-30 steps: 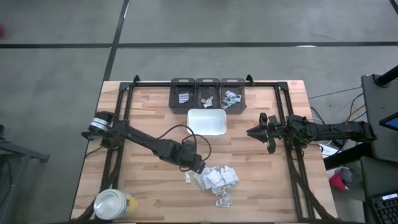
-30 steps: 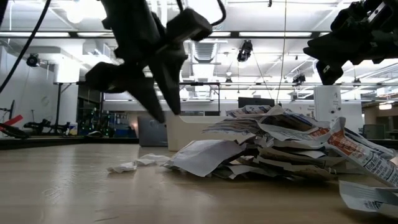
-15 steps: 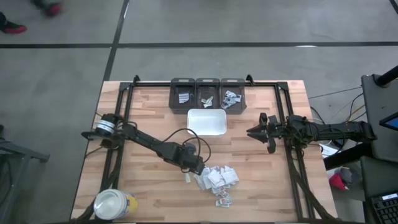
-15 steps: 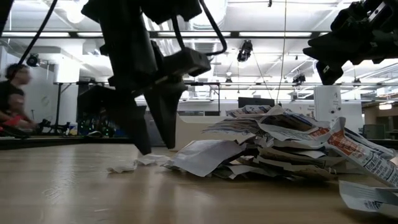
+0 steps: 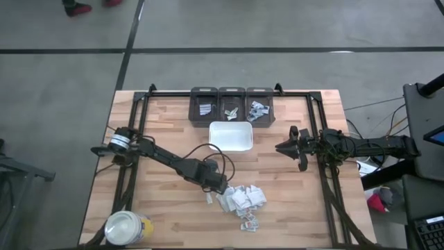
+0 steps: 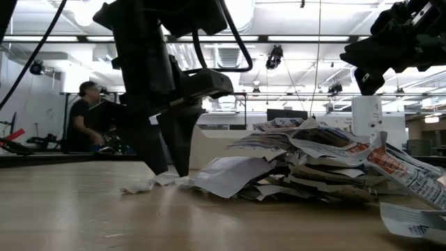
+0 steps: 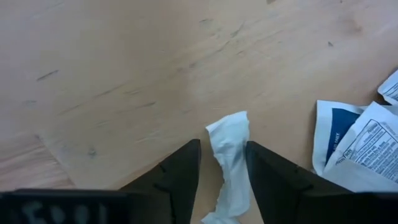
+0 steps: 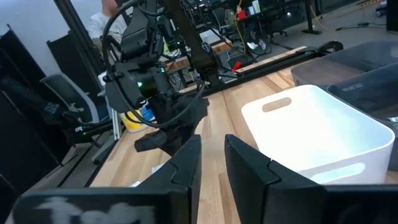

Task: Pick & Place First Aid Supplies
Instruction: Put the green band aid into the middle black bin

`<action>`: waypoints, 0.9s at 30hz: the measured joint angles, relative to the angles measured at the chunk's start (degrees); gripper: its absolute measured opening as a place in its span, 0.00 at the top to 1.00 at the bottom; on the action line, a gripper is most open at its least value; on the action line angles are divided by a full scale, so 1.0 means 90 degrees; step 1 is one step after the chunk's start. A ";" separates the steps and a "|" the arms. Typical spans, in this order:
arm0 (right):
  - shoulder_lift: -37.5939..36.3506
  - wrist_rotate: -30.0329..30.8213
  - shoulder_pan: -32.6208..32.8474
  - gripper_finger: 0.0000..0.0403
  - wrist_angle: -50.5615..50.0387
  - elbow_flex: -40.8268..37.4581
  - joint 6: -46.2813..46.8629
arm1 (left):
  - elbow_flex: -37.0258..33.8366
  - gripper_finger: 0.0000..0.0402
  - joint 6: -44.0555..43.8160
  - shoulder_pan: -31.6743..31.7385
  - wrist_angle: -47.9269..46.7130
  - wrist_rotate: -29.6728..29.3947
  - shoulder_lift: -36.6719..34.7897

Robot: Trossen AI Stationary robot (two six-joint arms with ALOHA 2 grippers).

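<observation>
Left wrist view shows the pick step in hand: the left gripper [image 7: 222,163] is down at the wooden table [image 7: 112,74] with its jaws spread, straddling a small crumpled white packet [image 7: 229,155] that lies loose just beside the pile of first aid supplies [image 5: 243,200]. Nothing is grasped yet; the packet sits between the fingers [image 7: 177,171], untouched as far as can be told. The next move, in my judgement, calls for closing on that thin paper without pressing it flat, then lifting and carrying it to the white tray [image 5: 231,136] or the dark bins [image 5: 232,104] beyond it. The right gripper [image 5: 291,147] waits in the air beside the tray, jaws a little apart and holding nothing
</observation>
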 joint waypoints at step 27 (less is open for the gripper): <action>0.0000 0.0001 -0.0001 0.83 -0.0001 0.0000 -0.0022 | 0.0431 0.84 0.0387 0.0058 -0.0701 -0.0351 0.0000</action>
